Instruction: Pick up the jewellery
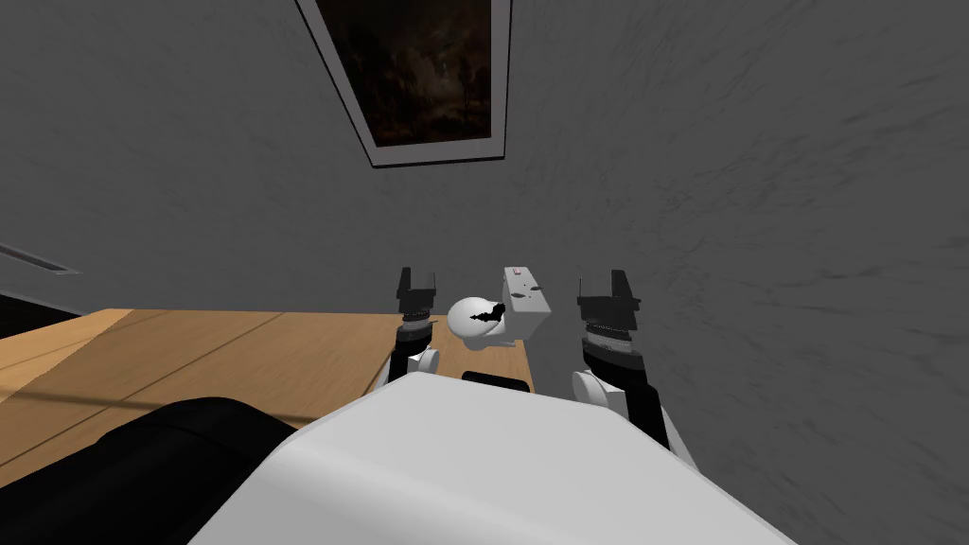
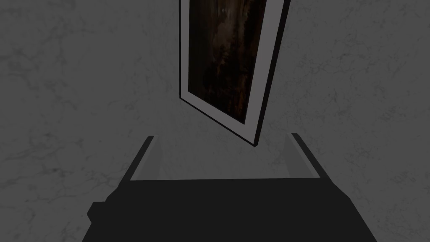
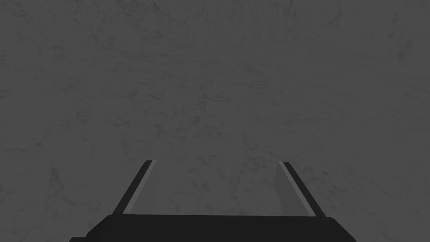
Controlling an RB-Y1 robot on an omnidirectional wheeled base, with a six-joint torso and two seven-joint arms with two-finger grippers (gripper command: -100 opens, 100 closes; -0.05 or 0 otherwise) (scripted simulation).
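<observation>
My left gripper [image 1: 416,276] is raised in front of my chest with its fingers open and nothing between them; the left wrist view [image 2: 221,140] shows the same wide gap. My right gripper [image 1: 608,280] is held up at the same height to the right, also open and empty, as in the right wrist view [image 3: 216,162]. Both point toward a grey wall. Between the two grippers, farther off, stands a white toilet [image 1: 516,307].
A wooden floor [image 1: 189,350] spreads to the left of the toilet and ends at the grey wall [image 1: 757,237]. A framed dark picture [image 1: 426,76] hangs on that wall above. A black rounded mass [image 1: 142,464] lies low at the left beside me.
</observation>
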